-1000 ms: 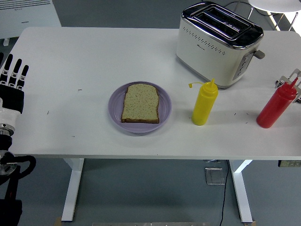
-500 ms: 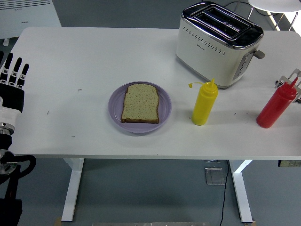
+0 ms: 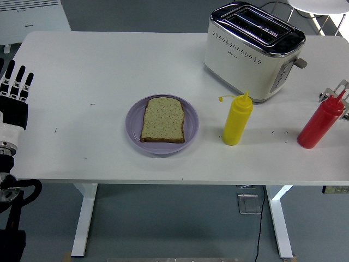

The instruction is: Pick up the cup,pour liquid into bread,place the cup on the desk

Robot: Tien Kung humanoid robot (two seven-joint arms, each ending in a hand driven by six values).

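Note:
A slice of bread [image 3: 163,119] lies flat on a purple plate [image 3: 133,131] in the middle of the table. To its right stands a yellow squeeze bottle [image 3: 236,120], upright with its cap flipped aside. A red squeeze bottle [image 3: 319,122] stands upright near the right edge. No cup is in view. My left hand [image 3: 15,82] rests at the far left edge with its fingers spread, pointing up and holding nothing. A few pale parts of my right hand [image 3: 338,91] show at the right edge, just behind the red bottle's nozzle.
A cream and chrome toaster [image 3: 253,50] stands at the back right, behind the yellow bottle. The white table [image 3: 98,65] is bare to the left of the plate. A white appliance [image 3: 32,19] sits on the floor beyond the far left corner.

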